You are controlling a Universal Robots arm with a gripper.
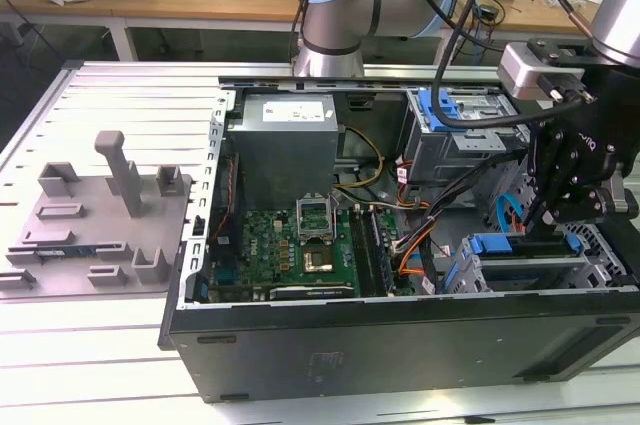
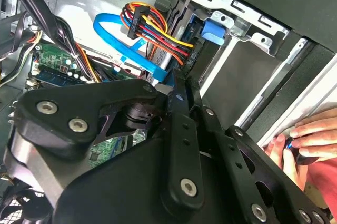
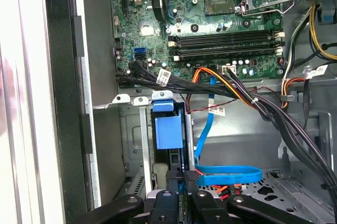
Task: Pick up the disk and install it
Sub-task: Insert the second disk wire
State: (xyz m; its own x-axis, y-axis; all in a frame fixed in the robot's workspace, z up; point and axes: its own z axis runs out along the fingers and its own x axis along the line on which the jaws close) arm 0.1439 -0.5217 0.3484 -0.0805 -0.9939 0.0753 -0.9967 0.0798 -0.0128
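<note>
The disk (image 1: 497, 244) stands on edge in the drive bay at the lower corner of the open computer case, on the exterior view's right, its blue plastic frame (image 3: 168, 132) facing up. My gripper (image 1: 553, 228) hangs straight over that bay. In the first wrist view the gripper (image 3: 181, 174) has its black fingers close together on the disk's thin dark edge. The second wrist view shows the fingers (image 2: 181, 84) meeting beside the blue frame end (image 2: 213, 30). Most of the disk's body is hidden inside the bay.
A thin blue cable (image 3: 226, 174) and bundled wires (image 3: 253, 97) loop beside the bay. The motherboard (image 1: 300, 245) fills the case's middle. Another blue-framed cage (image 1: 450, 110) sits behind. A person's hands hold a small dark object beyond the case. A grey fixture plate (image 1: 100, 215) lies at the exterior view's left.
</note>
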